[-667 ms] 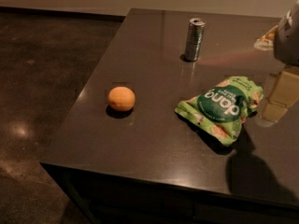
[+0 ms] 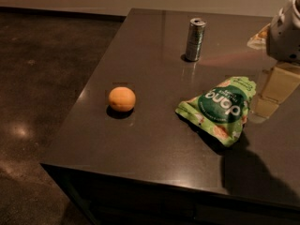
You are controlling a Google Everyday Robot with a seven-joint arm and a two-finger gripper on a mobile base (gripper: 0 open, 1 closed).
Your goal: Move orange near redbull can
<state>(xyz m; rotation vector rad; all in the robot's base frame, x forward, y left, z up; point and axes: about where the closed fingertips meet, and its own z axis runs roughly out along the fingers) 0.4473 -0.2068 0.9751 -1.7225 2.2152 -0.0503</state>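
The orange (image 2: 122, 99) is small and round and sits on the dark table (image 2: 154, 144), toward its left side. The redbull can (image 2: 195, 39) is a slim silver-grey can that stands upright at the back middle of the table, well apart from the orange. My gripper (image 2: 273, 93) is pale beige. It hangs from the white arm (image 2: 287, 29) at the right edge of the view, just right of the green snack bag, far from the orange, and it holds nothing that I can see.
A green snack bag (image 2: 220, 108) lies flat between the orange and the gripper. The gripper's other finger shows at the back right, partly behind the arm. The table's left and front edges drop to a dark floor (image 2: 42, 102).
The gripper and arm have shifted slightly to the left. The orange, can and bag have not moved.
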